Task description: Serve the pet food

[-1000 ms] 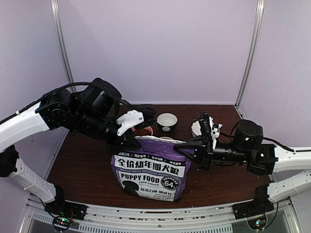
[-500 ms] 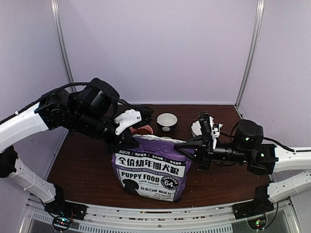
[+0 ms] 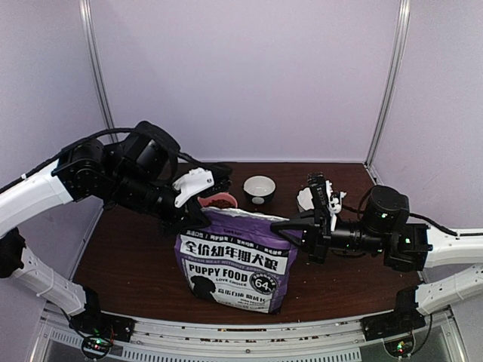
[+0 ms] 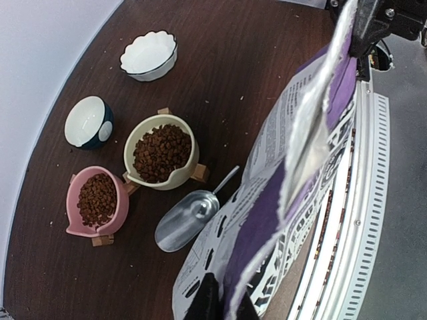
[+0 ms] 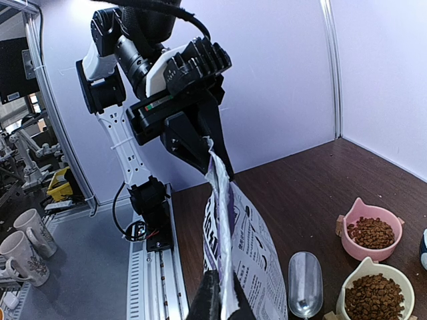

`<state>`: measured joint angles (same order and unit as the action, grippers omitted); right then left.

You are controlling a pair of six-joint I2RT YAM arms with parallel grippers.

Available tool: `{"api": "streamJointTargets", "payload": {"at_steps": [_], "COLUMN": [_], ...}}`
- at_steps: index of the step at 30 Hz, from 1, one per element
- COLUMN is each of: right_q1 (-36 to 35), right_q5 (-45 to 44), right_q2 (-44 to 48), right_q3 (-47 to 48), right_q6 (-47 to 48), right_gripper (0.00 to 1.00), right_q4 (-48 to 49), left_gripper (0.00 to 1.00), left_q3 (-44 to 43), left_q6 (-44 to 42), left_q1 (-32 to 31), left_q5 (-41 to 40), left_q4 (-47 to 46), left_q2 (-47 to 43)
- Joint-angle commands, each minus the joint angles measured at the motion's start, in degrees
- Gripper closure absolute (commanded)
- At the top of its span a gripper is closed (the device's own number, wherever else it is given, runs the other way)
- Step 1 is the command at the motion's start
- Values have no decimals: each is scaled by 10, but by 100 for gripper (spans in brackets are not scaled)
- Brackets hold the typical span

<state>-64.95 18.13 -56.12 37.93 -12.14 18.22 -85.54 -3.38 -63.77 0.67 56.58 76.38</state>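
left gripper: jaws together, clamped on the bag top edge | right gripper: pinched on that edge's other end | pet food: round heaps in cream bowl and pink bowl, left-centre of the left wrist view; no long axis

Our arms bent inward, left gripper and right gripper facing each other, both pinched tight on the top edge of the bag

The upright puppy food bag spans the gap between left gripper and right gripper, barring passage. Beyond them, scoop, cream bowl and pink bowl crowd together. Left of the left gripper, the table lies open.
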Motion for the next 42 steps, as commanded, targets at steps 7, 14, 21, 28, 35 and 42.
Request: {"api": "streamJointTargets", "payload": {"at_steps": [7,14,21,28,35,42], "right_q1": [3,4,4,5,5,5], "right_q5": [3,2,1,2,2,3], "right_q2": [30,30,30,29,29,29], "right_q3": [-6,-6,-6,-6,-6,-5], "right_q6": [2,2,2,0,0,-1], "right_gripper": [100,100,100,100,100,100], "right_q4": [15,14,14,15,14,13], "left_gripper": [100,90,100,91,100,94], "left_q3": [22,32,42,49,52,56], "left_q6": [6,7,5,7,4,7], "left_q1": [46,56,62,68,71,76], "left_q5": [-82,-83,-78,-84,-81,-90], "left_q4": [77,75,72,70,70,70], "left_q2": [-22,-28,-37,-42,-47,-52]}}
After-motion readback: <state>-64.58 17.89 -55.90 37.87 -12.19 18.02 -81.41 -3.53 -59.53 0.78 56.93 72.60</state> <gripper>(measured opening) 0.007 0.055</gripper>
